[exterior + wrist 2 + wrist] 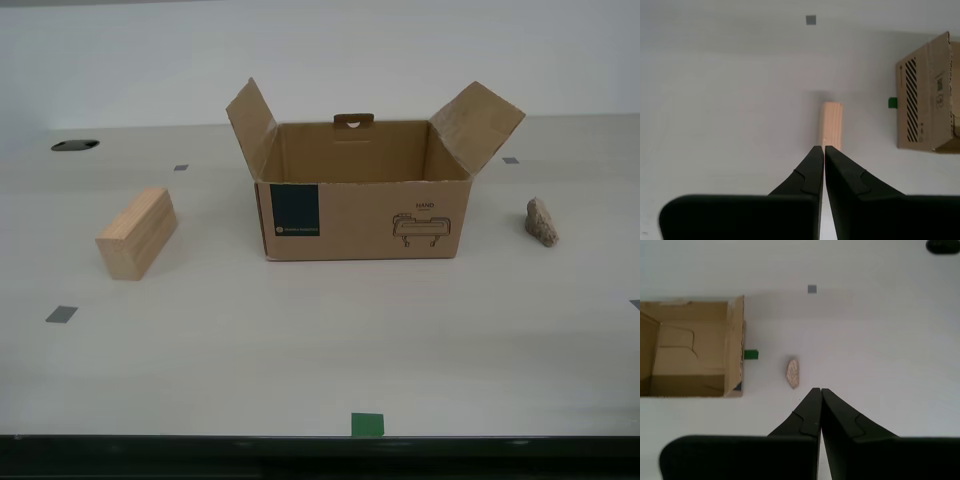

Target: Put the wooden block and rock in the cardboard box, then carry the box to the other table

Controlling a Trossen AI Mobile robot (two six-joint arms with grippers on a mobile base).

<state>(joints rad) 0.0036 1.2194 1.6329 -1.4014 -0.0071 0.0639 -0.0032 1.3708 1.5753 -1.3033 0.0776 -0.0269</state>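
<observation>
cardboard box empty | wooden block, rock flank it

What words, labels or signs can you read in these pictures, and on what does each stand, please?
"HAND": above the line drawing on the box front, in the exterior view.
Teal label on the box front: a pale line of print along its foot, too small to read.
Box side in the second wrist view: a striped black panel with small print beside it and a code-like mark, all too blurred to read.
Block, rock: no text.
</observation>
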